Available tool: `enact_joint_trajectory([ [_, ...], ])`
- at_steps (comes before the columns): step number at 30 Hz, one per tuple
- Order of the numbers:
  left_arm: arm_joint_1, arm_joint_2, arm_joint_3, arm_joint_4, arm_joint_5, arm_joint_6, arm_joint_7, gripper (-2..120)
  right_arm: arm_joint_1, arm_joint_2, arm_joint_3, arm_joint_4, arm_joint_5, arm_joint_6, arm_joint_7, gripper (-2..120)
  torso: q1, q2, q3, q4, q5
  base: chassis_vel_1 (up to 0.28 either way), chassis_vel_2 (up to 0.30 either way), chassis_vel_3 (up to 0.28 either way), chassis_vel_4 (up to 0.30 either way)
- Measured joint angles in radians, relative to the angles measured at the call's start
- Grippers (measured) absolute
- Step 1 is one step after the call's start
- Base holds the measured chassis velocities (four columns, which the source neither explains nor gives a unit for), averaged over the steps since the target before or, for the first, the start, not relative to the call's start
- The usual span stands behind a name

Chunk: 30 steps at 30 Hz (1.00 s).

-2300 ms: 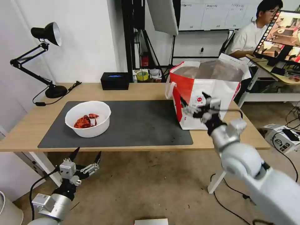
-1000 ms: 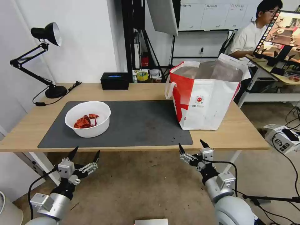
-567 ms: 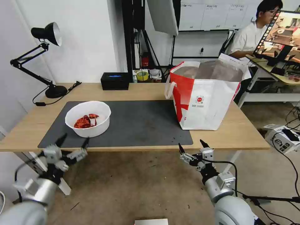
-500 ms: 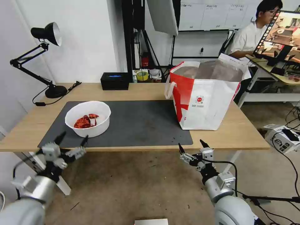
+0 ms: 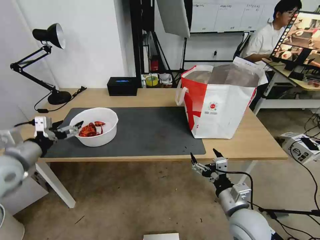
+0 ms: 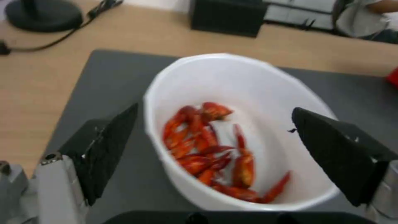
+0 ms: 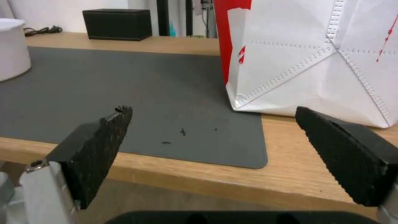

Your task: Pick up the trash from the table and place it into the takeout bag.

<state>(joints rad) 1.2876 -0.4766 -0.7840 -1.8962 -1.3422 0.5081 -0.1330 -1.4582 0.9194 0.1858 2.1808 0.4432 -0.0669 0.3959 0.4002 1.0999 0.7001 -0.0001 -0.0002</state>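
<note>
- Reaching in from the outer side of the white bowl (image 5: 94, 126), the left gripper (image 5: 68, 128) sits above the bowl's rim, spread wide and holding nothing.
- Seen from the left wrist, the bowl (image 6: 232, 130) lies straight ahead between the two black fingers (image 6: 108, 146); one finger is outside the wall, the other over the near rim.
- Relative to the bowl, the takeout bag (image 5: 218, 100) stands well apart on the same bench (image 5: 160, 98), toward the robot's right, mouth open upward.
- The bowl, red scraps (image 6: 211, 149) inside, rests on the dark mat (image 5: 150, 130).
- The right gripper (image 5: 204, 160) hangs just above the bench's front edge near the bag, also released and empty.
- By my judgement, the left arm is far nearer the bowl, so the grasp belongs to it.
</note>
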Motion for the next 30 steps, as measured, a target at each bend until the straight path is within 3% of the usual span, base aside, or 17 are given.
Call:
enact_joint_trajectory([
  [1,0.0,0.0,0.0,0.0,0.0,0.0,0.0,100,0.0,0.0,0.0,0.0,0.0,0.0,0.0,100,0.0,0.0,0.0,0.0,0.0,0.0,0.0,0.0,0.0],
  [4,-0.1,0.041,0.061,0.096,-0.086,0.105,-0.05,100,0.0,0.0,0.0,0.0,0.0,0.0,0.0,100,0.0,0.0,0.0,0.0002,0.0,0.0,0.0,0.0,0.0],
  [8,-0.17,0.048,0.12,0.145,-0.163,0.15,-0.094,100,0.0,0.0,0.0,0.0,0.0,0.0,0.0,100,0.0,0.0,0.0,0.0003,0.0,0.0,0.0,0.0,0.0],
  [16,-0.28,0.019,0.213,0.183,-0.29,0.193,-0.187,100,0.0,0.0,0.0,0.0,0.0,0.0,0.0,100,0.0,0.0,0.0,0.0002,0.0002,0.0,0.0,0.0,0.0],
  [24,-0.392,0.0,0.317,0.238,-0.311,0.229,-0.274,100,0.0,0.0,0.0,0.0,0.0,0.0,0.0,100,0.0,0.0,0.0,0.0001,0.0001,0.0,0.0,0.0,0.0],
  [30,-0.425,0.001,0.351,0.247,-0.315,0.232,-0.291,100,0.0,0.0,0.0,0.0,0.0,0.0,0.0,100,0.0,0.0,0.0,0.0002,0.0002,0.0,0.0,0.0,0.0],
])
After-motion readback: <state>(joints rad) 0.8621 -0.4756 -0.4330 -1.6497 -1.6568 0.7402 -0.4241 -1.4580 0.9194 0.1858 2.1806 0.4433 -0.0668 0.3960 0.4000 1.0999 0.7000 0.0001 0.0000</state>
